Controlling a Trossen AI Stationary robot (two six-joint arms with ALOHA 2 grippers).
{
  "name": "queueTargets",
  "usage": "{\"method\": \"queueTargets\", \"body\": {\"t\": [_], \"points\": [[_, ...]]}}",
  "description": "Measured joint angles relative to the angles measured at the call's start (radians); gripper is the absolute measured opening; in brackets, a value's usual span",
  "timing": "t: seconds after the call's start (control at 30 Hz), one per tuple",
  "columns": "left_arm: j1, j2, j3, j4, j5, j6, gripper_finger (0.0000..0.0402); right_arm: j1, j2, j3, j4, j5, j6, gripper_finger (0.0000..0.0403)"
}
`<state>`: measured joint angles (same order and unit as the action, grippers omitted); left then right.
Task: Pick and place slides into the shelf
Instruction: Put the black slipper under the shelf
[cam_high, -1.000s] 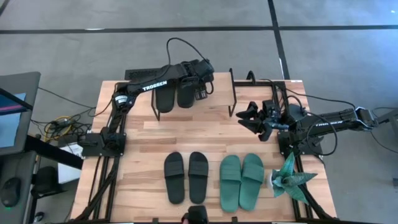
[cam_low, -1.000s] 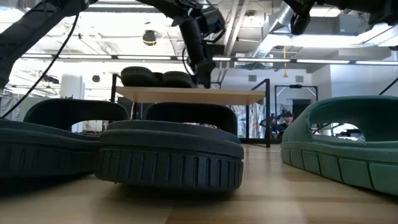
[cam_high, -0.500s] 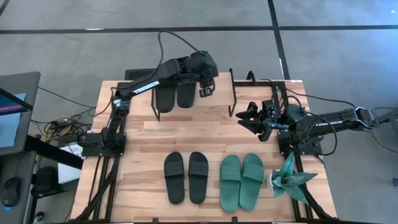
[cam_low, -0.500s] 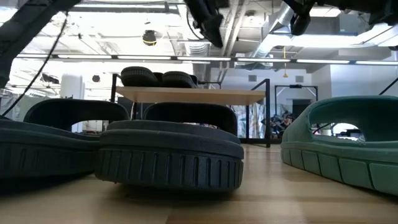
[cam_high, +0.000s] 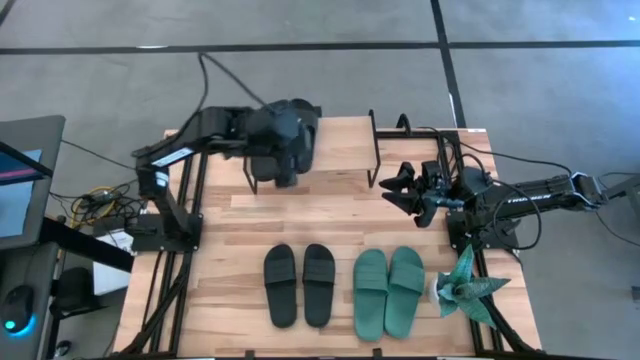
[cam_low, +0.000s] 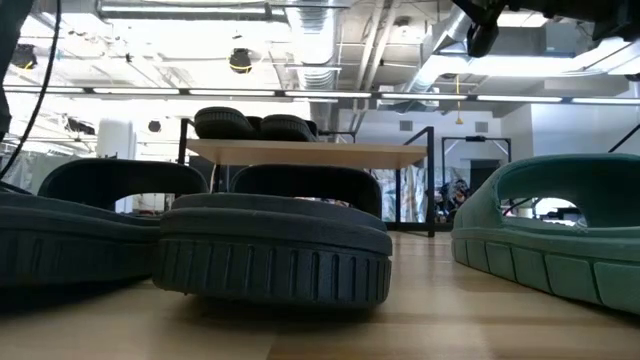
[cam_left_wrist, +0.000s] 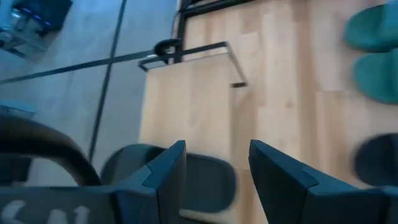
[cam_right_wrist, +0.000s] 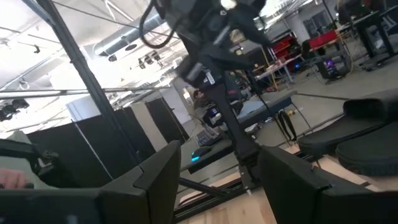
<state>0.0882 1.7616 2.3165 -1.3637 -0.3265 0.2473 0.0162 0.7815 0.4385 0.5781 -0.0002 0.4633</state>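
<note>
Tabletop (cam_high: 330, 215) | paper plant (cam_high: 465, 283) beside teal slides (cam_high: 389, 291) | path unobstructed

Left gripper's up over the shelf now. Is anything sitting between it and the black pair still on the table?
Nothing visible does. The left gripper is open above the shelf; between the shelf and the black pair lies only bare table. The right gripper waits off to the side.

The left gripper (cam_left_wrist: 211, 165), jaws apart, lifts out of the low view's top centre and swings toward the high view's upper left, covering the black slides (cam_low: 255, 124) there.
</note>
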Motion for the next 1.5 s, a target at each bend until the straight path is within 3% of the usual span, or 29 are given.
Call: {"method": "queueTargets", "body": {"t": [0.3,0.6,1.0,1.3,1.5], "points": [[-0.185,-0.01,-0.006,-0.153,-0.033,-0.197,0.0165,-0.012,0.0,0.0,-0.002,-0.001,-0.001,0.0201],[-0.346,-0.011,-0.229,-0.152,-0.098,-0.409,0.0165,-0.012,0.0,0.0,-0.002,-0.002,-0.001,0.0201],[-0.591,-0.007,-0.735,0.108,-0.115,-0.746,0.0165,-0.012,0.0,0.0,-0.011,-0.052,-0.052,0.0201],[-0.74,-0.008,-0.866,0.227,-0.215,-1.026,0.0165,-0.012,0.0,0.0,-0.013,-0.053,-0.053,0.0201],[-0.794,-0.006,-0.942,0.321,-0.232,-1.071,0.0165,-0.009,0.0,0.0,-0.036,-0.055,-0.053,0.0201]]}}
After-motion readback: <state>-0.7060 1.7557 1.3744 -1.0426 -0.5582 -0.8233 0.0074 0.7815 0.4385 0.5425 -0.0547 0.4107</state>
